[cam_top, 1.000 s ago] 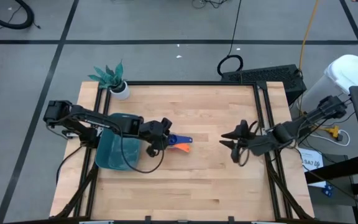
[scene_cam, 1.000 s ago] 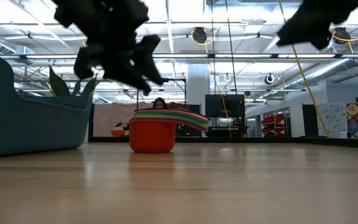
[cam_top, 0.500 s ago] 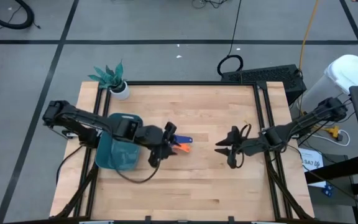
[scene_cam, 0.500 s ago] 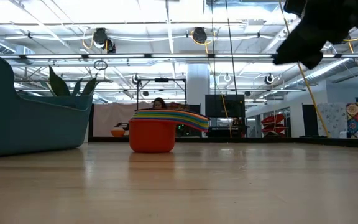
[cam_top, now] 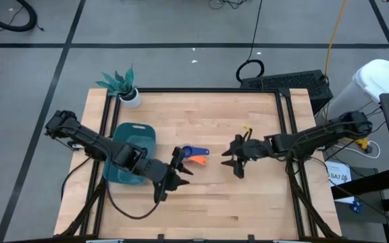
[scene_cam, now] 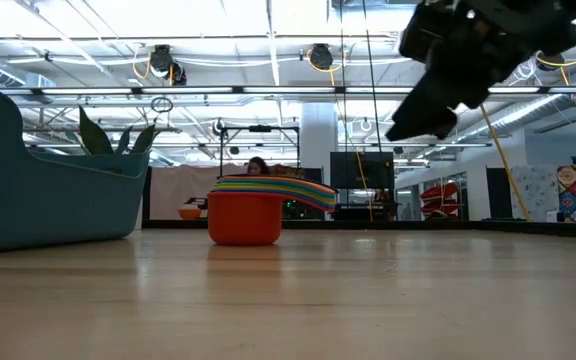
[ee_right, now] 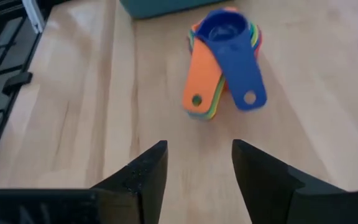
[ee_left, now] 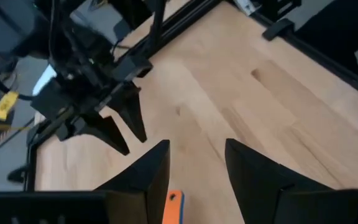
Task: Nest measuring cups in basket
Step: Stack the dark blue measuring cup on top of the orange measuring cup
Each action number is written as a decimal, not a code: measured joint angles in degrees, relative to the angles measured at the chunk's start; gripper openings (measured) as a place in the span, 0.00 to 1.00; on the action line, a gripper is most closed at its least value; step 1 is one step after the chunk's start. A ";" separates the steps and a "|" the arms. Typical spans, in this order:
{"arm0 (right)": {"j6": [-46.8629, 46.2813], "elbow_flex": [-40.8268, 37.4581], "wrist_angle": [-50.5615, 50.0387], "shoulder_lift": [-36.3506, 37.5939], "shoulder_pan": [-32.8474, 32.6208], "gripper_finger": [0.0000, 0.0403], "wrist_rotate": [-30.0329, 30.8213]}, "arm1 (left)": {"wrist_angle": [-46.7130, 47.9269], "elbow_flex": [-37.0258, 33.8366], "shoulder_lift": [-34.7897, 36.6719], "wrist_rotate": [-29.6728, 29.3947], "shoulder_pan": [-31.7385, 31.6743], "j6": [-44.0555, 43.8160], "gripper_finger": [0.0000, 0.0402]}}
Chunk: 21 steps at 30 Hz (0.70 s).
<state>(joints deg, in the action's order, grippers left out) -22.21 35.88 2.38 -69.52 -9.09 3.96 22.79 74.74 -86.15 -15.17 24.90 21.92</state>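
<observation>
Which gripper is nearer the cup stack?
Right. The left gripper sits high above the table, toward the near edge; the right gripper is lower and nearer the cup stack. Both are open.

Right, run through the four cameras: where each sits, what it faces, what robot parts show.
High view: overhead, straight down; both arms, the basket, the nested measuring cups.
Low view: table height, looking level; cup stack, basket wall, the right arm above.
Left wrist view: faces across the table at the right gripper; own jaws apart.
Right wrist view: faces the cups and basket edge; own jaws apart, empty.
Shared: high, low and right wrist views all show the cups.
</observation>
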 joint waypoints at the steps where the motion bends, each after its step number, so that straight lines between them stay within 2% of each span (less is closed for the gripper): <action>1: 0.88 0.65 0.15 -0.67 0.77 0.43 -1.00 | 0.25 0.00 0.00 -0.79 0.31 -0.89 0.39; 8: 10.04 5.26 -2.11 -7.34 3.18 0.50 -5.79 | -0.37 0.00 0.00 -7.04 2.85 -4.58 0.40; 14: 19.00 8.40 -2.91 -10.02 6.25 0.62 -5.68 | -1.07 0.00 0.00 -11.85 4.47 -7.73 0.40; 21: 26.24 9.45 -5.03 -9.50 9.01 0.78 -3.79 | -2.09 0.00 0.00 -15.17 6.20 -11.98 0.40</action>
<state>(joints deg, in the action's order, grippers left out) 4.03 45.32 -2.65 -79.02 -0.09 0.17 20.70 74.74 -86.15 -30.34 31.10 9.94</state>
